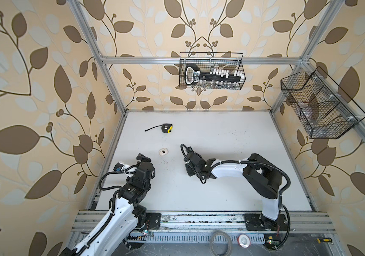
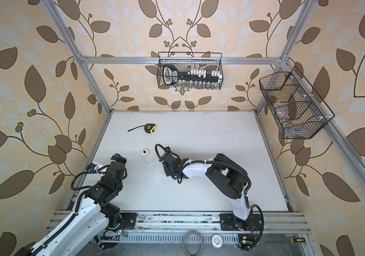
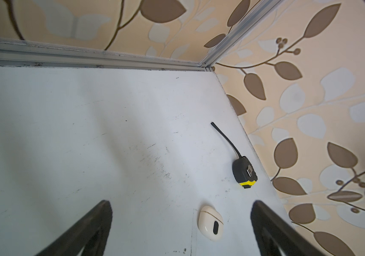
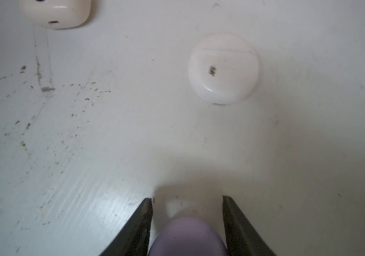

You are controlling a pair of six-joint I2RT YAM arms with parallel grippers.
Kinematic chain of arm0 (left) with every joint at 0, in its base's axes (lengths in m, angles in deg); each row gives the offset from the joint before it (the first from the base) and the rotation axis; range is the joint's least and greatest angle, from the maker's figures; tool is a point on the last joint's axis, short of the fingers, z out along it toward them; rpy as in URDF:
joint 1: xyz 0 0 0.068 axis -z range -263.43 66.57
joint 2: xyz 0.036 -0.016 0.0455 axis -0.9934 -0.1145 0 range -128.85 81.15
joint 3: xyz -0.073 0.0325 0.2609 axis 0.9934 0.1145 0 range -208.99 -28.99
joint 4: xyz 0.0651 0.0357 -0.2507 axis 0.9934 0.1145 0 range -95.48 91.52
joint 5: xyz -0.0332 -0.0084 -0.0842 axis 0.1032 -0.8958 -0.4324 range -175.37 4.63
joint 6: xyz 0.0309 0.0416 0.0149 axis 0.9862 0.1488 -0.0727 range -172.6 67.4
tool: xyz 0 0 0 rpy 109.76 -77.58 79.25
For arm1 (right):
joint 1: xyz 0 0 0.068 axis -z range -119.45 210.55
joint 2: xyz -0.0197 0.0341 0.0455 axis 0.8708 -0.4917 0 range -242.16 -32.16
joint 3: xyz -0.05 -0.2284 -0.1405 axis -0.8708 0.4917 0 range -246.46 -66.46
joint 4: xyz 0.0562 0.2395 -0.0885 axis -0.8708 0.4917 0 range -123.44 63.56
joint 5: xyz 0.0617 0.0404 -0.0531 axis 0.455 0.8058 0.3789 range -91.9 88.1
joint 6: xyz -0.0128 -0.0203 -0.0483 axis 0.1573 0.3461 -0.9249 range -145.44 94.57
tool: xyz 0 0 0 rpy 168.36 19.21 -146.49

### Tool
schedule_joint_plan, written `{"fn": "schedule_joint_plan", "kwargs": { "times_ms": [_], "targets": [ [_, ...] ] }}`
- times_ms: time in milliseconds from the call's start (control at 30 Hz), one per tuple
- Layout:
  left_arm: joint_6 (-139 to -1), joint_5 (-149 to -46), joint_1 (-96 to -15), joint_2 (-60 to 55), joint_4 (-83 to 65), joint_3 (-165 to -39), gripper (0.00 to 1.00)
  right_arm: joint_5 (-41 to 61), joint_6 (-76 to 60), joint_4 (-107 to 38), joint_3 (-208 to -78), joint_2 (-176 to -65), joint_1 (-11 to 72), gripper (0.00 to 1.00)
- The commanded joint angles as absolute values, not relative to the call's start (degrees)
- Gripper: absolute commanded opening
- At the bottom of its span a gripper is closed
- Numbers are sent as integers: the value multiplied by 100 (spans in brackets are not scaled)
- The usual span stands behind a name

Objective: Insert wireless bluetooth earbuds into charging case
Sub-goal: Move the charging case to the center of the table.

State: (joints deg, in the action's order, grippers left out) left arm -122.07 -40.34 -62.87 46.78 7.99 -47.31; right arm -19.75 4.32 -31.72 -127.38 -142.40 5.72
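My left tool (image 3: 181, 204): jaws spread wide.
My right tool (image 4: 187, 198): straddles blurred lilac case (image 4: 188, 237), cut off by frame; grip I cannot tell.
Cream case (image 4: 57, 13): partly out of frame.

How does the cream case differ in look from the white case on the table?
The cream case is a rounded block with a dark oval spot. The white case is a round disc with one small dark mark. The cream case is yellowish and the white case is pure white. Both lie closed on the table, apart from each other.
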Motion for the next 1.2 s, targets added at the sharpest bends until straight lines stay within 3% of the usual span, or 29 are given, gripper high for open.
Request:
{"fn": "schedule_joint_plan", "kwargs": {
  "times_ms": [0, 333, 1000, 1167],
  "targets": [
    [-12230, -3923, -6295, 4787, 700, -4753, 99, -1961, 1052, -3692, -12220, -13982, 504, 53],
    [-12221, -3950, -6295, 4871, 726, -4753, 99, -2123, 1380, -3976, -11811, -13758, 112, 67],
    [-12203, -3960, -6295, 4836, 717, -4760, 99, -2419, 1623, -4302, -11237, -13044, -645, 62],
    [-12188, -4000, -6295, 4795, 676, -4753, 99, -2614, 1074, -4047, -11185, -12559, -732, 69]
  ]
}}
